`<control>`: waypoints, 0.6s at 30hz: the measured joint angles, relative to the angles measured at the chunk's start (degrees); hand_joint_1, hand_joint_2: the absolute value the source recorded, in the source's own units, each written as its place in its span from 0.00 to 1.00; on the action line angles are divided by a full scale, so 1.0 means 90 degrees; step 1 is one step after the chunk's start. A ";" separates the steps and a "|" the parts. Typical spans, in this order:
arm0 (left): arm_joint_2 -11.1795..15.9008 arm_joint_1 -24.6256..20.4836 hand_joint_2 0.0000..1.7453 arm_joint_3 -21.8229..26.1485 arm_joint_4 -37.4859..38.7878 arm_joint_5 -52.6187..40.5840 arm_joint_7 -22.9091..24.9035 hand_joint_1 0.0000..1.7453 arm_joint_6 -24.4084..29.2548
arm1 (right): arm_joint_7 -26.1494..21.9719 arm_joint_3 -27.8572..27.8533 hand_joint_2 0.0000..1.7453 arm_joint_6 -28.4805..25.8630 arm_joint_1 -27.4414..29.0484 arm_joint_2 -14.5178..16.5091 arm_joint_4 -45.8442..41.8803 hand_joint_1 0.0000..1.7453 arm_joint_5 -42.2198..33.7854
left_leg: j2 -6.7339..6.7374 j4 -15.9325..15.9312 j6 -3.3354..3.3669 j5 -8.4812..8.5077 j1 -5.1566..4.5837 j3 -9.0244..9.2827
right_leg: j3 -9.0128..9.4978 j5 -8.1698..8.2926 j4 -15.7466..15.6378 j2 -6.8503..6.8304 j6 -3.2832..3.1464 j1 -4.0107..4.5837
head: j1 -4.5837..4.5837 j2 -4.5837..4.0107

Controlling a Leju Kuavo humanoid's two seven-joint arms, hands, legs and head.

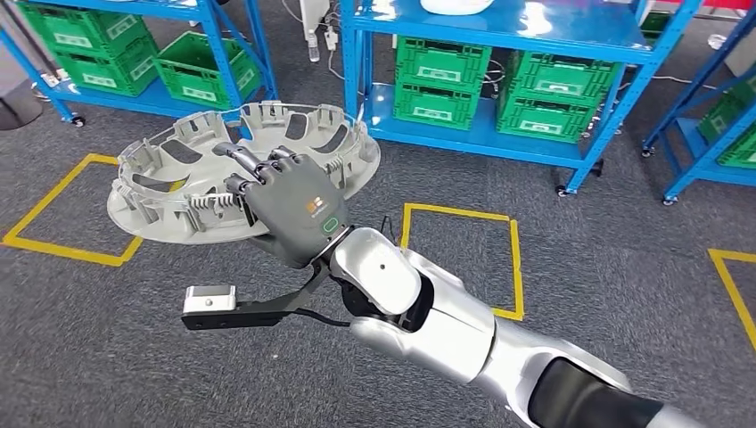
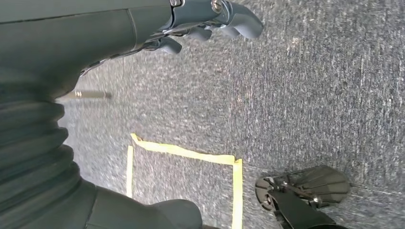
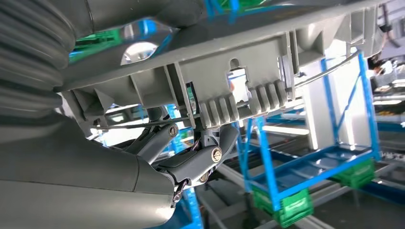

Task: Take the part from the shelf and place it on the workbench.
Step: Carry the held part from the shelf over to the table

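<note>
The part point(image 1: 169, 192) is a round grey plastic wheel cover with ribs and cut-outs along its rim. My right hand point(image 1: 290, 209) grips it at its near edge and holds it roughly level in the air above the floor. In the right wrist view the part's ribbed edge point(image 3: 239, 76) lies against my right hand's fingers point(image 3: 191, 164), which curl around it. My left hand point(image 2: 191, 24) hangs over the grey carpet with its fingers loosely extended and nothing in them.
Blue metal shelves point(image 1: 526, 36) with green crates point(image 1: 441, 80) stand ahead, and another shelf unit point(image 1: 125, 53) at the far left. Yellow tape squares point(image 1: 459, 214) mark the grey carpet. A white object point(image 1: 455, 5) lies on the middle shelf.
</note>
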 joint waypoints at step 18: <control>0.0032 -0.0122 1.00 0.0000 0.0000 -0.0176 0.0037 0.00 -0.0176 | 0.0121 -0.0039 1.00 -0.0021 0.0216 -0.0232 -0.0198 1.00 0.0268 | 0.0028 0.1738 -0.0387 -0.0691 -0.0004 -0.0896 | 0.0516 0.0749 -0.1262 -0.0263 -0.0406 0.0074 | -0.0052 0.0000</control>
